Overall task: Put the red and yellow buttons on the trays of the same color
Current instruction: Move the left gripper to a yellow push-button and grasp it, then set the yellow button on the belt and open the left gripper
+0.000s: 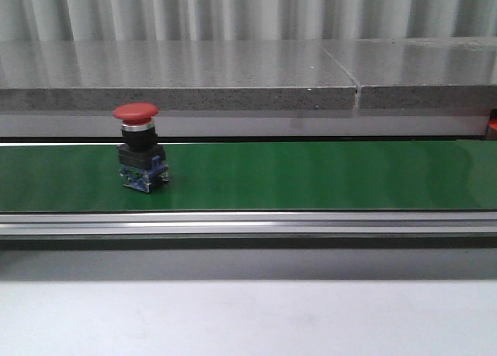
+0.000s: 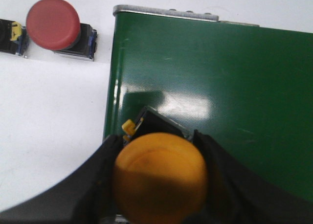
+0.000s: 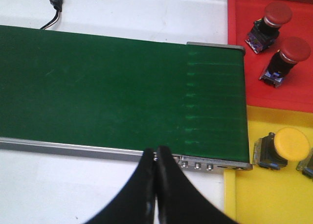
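A red button [image 1: 137, 144] stands upright on the green conveyor belt [image 1: 311, 173] at the left in the front view. My left gripper [image 2: 159, 177] is shut on a yellow button [image 2: 160, 175], held over the end of the belt [image 2: 220, 97]. Another red button [image 2: 54, 24] rests on the white table beside that belt end. My right gripper [image 3: 156, 172] is shut and empty, near the belt's metal edge. The red tray [image 3: 266, 53] holds two red buttons [image 3: 270, 18] [image 3: 288, 57]. A yellow button [image 3: 283, 146] sits on the yellow tray [image 3: 266, 194].
A grey stone ledge [image 1: 233, 76] runs behind the belt. A metal rail [image 1: 248, 224] lines the belt's front. A further dark button part [image 2: 9, 35] shows at the frame edge on the white table. A black cable plug [image 3: 55, 1] lies beyond the belt.
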Controlling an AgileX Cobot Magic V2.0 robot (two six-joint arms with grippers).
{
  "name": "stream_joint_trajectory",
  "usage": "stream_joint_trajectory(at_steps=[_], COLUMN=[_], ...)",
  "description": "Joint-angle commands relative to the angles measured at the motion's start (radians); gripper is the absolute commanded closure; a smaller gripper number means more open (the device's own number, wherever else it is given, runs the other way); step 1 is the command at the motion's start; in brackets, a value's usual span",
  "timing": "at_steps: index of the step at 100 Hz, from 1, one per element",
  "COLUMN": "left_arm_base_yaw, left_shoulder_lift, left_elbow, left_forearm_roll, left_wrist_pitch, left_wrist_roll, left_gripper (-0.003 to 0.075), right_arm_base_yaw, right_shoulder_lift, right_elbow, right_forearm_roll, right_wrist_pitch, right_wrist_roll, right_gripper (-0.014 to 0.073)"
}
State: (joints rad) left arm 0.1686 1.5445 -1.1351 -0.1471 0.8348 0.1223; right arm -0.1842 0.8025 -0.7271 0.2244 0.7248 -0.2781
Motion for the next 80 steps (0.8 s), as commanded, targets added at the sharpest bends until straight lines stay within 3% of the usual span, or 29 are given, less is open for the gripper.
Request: stream_joint_trajectory(at_steps=[1,20,27,34,45,47,48,49,59,80], left_arm_base_yaw=[-0.009,-0.009,-0.009,-0.009,-0.009,-0.009,-0.009,-0.009,-0.009,-0.038], left_shoulder_lift=[-0.010,0.002,0.002,0.002,0.002,0.002,0.002,0.002,0.002,-0.037], left_elbow=[-0.023,-0.023,-0.025,-0.025,-0.025,-0.025,-0.025,-0.025,-0.034,-0.048], left_forearm_roll=[-0.014,-0.036,-0.036,-0.036,-0.041,-0.041,-0.041,-0.043,-0.043,-0.047], left_wrist_pitch=[-0.044,-0.042,-0.042,-0.042,-0.040,-0.040,-0.040,-0.040,-0.042,-0.067], left_wrist_roll=[0.002,0.002,0.002,0.007,0.026,0.026,0.026,0.026,0.026,0.051], left_gripper=[0.0740,0.0736,0.0697,0.0596,0.0317,0.0239,0.0239,0.0184,0.0015,0.0073], right_arm_base_yaw=[0.005,0.005,0.005,0.005,0.005,0.005,0.005,0.005,0.005,0.005], right_shoulder_lift=[-0.008,-0.008,-0.008,-0.008,-0.008,-0.008,-0.008,-0.008,-0.008,-0.008], right_elbow=[-0.027,-0.027,-0.027,-0.027,-0.027,-0.027,-0.027,-0.027,-0.027,-0.027], right_forearm_roll=[0.004,0.004,0.004,0.004,0.004,0.004,0.004,0.004,0.004,0.004], right_wrist_pitch=[-0.052,-0.052,-0.052,-0.052,-0.052,-0.052,-0.052,-0.052,-0.052,-0.052], right_wrist_roll=[-0.008,-0.008,-0.008,-0.008,-0.008,-0.008,-0.008,-0.008,-0.008,-0.008], right_gripper=[0.0661,0.0661,0.0661,0.0661,0.0661,0.0661,0.0661,0.0661,0.0661,0.0661])
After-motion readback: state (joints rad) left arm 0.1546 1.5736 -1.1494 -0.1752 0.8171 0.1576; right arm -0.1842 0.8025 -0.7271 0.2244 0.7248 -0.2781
